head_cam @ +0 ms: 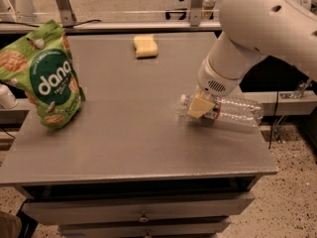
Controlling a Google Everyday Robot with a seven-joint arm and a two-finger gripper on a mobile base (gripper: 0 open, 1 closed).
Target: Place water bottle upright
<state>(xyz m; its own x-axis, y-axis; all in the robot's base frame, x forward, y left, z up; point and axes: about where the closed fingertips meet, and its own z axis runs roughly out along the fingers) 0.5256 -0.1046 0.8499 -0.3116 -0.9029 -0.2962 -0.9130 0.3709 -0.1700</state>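
The water bottle [237, 110] lies on its side at the right of the grey table [129, 143], with its white cap pointing left and its base reaching the right edge. It is clear and ribbed, and a bit of red label shows by the neck. My gripper [200, 106], with cream-coloured tips, is down at the bottle's neck end, covering the part between the cap and the label. The white arm reaches in from the upper right and hangs over the bottle.
A tall green snack bag [42, 78] stands at the table's left edge. A yellow sponge [145, 46] lies at the back middle. A white object [6, 97] sits off the table at far left. Drawers are below the tabletop, and metal rails run behind it.
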